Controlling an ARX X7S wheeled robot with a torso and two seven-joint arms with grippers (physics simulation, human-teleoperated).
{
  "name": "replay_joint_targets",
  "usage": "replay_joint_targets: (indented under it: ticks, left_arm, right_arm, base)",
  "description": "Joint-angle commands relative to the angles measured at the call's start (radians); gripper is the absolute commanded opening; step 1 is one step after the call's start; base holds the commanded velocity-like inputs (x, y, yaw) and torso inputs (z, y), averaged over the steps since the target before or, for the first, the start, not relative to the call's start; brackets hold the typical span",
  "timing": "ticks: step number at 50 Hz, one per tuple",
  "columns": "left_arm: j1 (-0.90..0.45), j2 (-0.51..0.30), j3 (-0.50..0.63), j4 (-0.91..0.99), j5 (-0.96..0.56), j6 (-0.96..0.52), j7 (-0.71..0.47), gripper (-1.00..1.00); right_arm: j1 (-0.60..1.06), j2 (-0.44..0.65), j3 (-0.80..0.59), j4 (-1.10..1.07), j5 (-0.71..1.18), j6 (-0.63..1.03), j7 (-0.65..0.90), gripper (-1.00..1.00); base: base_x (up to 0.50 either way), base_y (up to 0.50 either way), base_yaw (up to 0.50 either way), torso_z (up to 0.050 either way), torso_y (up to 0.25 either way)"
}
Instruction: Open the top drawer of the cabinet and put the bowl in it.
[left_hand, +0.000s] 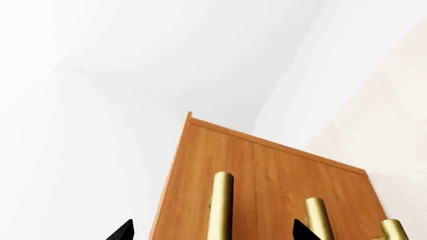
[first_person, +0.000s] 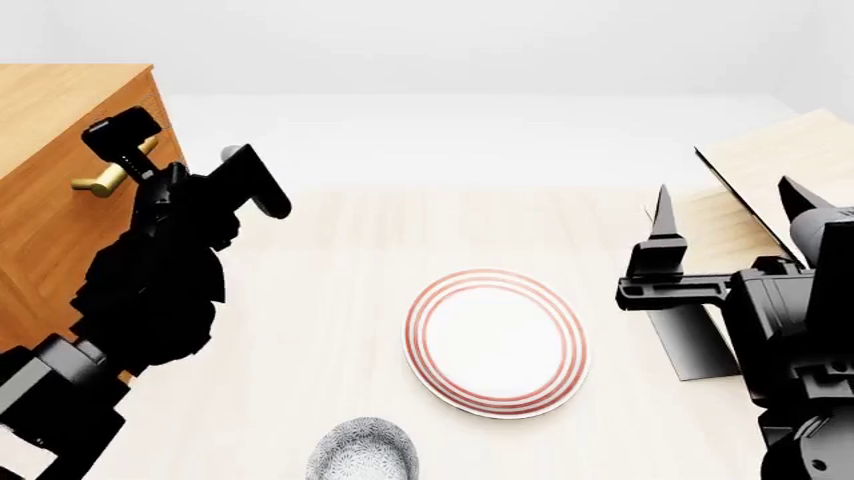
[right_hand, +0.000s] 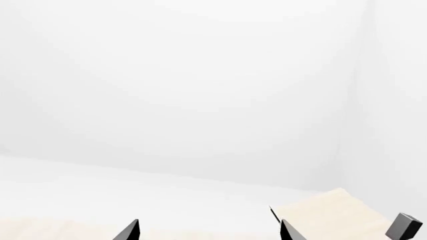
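The orange-brown cabinet (first_person: 54, 120) stands at the far left. In the left wrist view its front fills the lower part, with the top drawer (left_hand: 197, 170) nearest the cabinet's top edge and flush with the rest. My left gripper (left_hand: 213, 232) is open, and its two black fingertips straddle that drawer's brass handle (left_hand: 222, 205) without closing on it. The speckled bowl (first_person: 363, 452) sits on the table at the near edge, well away from both grippers. My right gripper (first_person: 727, 205) hovers open and empty at the right.
A white plate with red rings (first_person: 497, 340) lies mid-table, just beyond the bowl. A pale tilted-board rack (first_person: 787, 160) on a black base stands at the far right, behind my right gripper. Two lower brass handles (left_hand: 318, 217) show beside the top one.
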Motion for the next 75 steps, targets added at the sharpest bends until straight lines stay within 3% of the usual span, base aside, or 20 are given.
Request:
replay_joint_targets:
  ticks: [1, 22, 57, 72, 73, 75]
  left_arm:
    - [0.001, 0.025, -0.009, -0.108, -0.010, 0.052, -0.016, 1.00]
    - [-0.054, 0.105, -0.032, -0.415, -0.028, 0.191, -0.050, 1.00]
    - [-0.108, 0.137, -0.052, -0.648, -0.038, 0.271, -0.077, 1.00]
    - [-0.145, 0.185, -0.053, -0.835, -0.042, 0.369, -0.096, 1.00]
    - [-0.146, 0.185, -0.054, -0.838, -0.043, 0.372, -0.098, -1.00]
    - [-0.147, 0.186, -0.054, -0.840, -0.044, 0.375, -0.101, -1.00]
  right_arm:
    - [-0.011, 0.000, -0.008, 0.009, -0.012, -0.015, -0.003, 1.00]
    - [-0.027, 0.005, -0.016, 0.021, -0.026, -0.034, -0.005, 1.00]
    - [-0.036, 0.008, -0.028, 0.032, -0.030, -0.051, 0.000, 1.00]
    - [-0.045, 0.009, -0.038, 0.039, -0.041, -0.064, -0.002, 1.00]
    - [-0.045, 0.009, -0.038, 0.039, -0.041, -0.065, -0.002, 1.00]
    - [-0.046, 0.009, -0.040, 0.040, -0.042, -0.066, -0.002, 1.00]
  base:
    - [0.00, 0.00, 0.00, 0.000, 0.000]
    - [0.00, 0.00, 0.00, 0.000, 0.000]
    - [0.00, 0.00, 0.00, 0.000, 0.000]
    - [0.00, 0.00, 0.00, 0.000, 0.000]
    - [0.00, 0.00, 0.00, 0.000, 0.000]
    - [0.00, 0.00, 0.00, 0.000, 0.000]
